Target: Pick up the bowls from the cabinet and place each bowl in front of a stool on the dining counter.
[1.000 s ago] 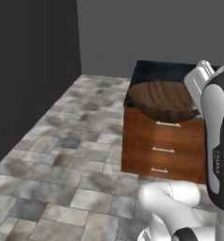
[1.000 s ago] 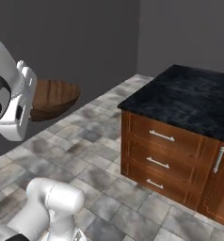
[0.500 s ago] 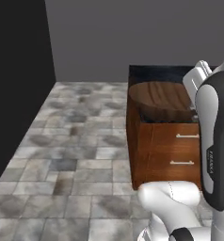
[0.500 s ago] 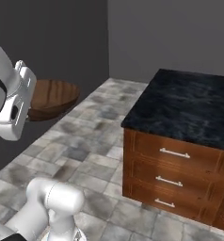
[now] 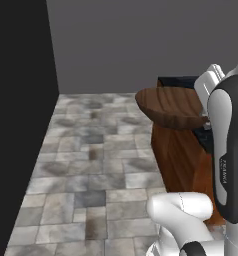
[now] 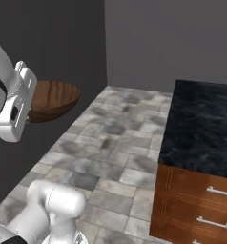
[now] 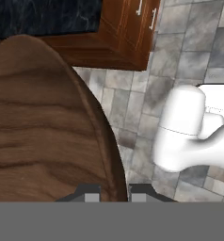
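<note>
The dark brown wood-grained bowl (image 5: 171, 102) hangs in the air above the tiled floor. My gripper (image 5: 205, 120) is shut on its rim. From the right base the bowl (image 6: 53, 95) juts out to the right of the gripper (image 6: 29, 113). In the hand view the rim of the bowl (image 7: 38, 132) runs down between the two fingertips of the gripper (image 7: 115, 192). The dining counter (image 6: 201, 124), with a black veined top and reddish-brown wood sides (image 5: 181, 150), stands just beyond and below the bowl; its top (image 7: 48, 16) also lies past the bowl's far edge. The cream-beige bowl and the wall cabinet are out of view.
Grey stone floor tiles (image 5: 96, 165) stretch ahead and to the left. A black wall (image 5: 18, 100) bounds the left side and a grey wall (image 5: 141, 40) the back. Drawers with silver handles (image 6: 220, 193) face the near side of the counter.
The whole picture has swung, so the base has moved: the counter now shows more end-on and farther right. The bowl stays held in the gripper as before.
</note>
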Robot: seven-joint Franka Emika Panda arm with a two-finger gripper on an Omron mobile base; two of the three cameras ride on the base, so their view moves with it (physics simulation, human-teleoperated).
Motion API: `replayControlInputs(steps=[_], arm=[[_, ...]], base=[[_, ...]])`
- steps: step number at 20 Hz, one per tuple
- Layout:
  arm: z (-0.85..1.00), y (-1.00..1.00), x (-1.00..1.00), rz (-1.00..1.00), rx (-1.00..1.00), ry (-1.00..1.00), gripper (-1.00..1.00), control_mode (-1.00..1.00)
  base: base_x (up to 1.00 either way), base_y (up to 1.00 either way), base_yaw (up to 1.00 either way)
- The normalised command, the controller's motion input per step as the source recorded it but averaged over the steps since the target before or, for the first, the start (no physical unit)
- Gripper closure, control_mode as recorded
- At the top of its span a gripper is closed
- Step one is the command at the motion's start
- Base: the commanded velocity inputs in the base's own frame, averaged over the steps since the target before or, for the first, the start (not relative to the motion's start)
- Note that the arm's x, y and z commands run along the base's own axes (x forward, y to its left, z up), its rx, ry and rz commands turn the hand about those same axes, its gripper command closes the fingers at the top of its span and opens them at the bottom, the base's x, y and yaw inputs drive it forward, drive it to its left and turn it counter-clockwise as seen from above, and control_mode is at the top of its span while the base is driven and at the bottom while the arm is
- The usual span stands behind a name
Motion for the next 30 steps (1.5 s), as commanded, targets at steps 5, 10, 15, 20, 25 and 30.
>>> replayControlInputs(steps=[5,10,15,20,25,30], arm=[[0.00,0.00,0.00,0.00,0.00,0.00,1.00,1.00],[0.00,0.00,0.00,0.00,0.00,0.00,1.00,1.00],[0.00,0.00,0.00,0.00,0.00,0.00,1.00,1.00],[0.00,0.00,0.00,0.00,0.00,0.00,1.00,1.00],[0.00,0.00,0.00,0.00,0.00,0.00,1.00,1.00],[0.00,0.00,0.00,0.00,0.00,0.00,1.00,1.00]], base=[[1.00,1.00,-0.23],[1.00,0.90,-0.27],[1.00,0.64,-0.27],[1.00,0.51,-0.27],[1.00,0.37,-0.22],[1.00,0.33,-0.21]])
